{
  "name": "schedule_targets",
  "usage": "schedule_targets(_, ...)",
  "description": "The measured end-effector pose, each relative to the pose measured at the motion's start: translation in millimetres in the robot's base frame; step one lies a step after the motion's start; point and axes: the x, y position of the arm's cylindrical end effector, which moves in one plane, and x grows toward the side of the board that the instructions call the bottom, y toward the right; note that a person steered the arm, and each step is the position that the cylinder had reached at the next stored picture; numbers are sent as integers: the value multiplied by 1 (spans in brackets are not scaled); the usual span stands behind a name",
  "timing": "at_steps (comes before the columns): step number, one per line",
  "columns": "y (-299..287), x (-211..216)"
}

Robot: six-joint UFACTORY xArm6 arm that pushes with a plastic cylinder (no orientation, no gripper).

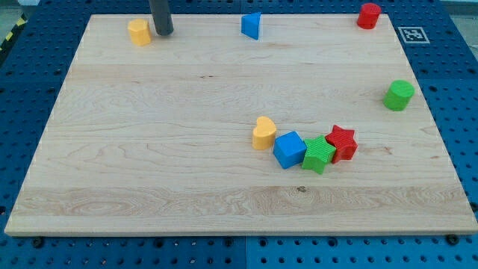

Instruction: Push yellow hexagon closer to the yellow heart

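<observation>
The yellow hexagon [139,32] sits near the board's top-left corner. The yellow heart [263,133] lies right of the board's centre, touching the left side of a blue cube [289,149]. My tip [164,32] stands just right of the yellow hexagon, close to it or touching it; the rod runs up out of the view's top.
A green star [319,155] and a red star [342,143] continue the row right of the blue cube. A blue triangular block [252,25] sits at the top centre, a red cylinder [368,16] at the top right, a green cylinder [399,96] at the right edge.
</observation>
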Motion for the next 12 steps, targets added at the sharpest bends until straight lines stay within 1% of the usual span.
schedule_targets(1, -13, 23)
schedule_targets(2, -17, 24)
schedule_targets(3, -17, 11)
schedule_targets(4, -17, -24)
schedule_targets(5, -23, -49)
schedule_targets(6, -40, -59)
schedule_targets(7, -40, -33)
schedule_targets(8, -40, -29)
schedule_targets(9, -68, -55)
schedule_targets(10, -72, -42)
schedule_targets(11, -56, -15)
schedule_targets(12, -44, -14)
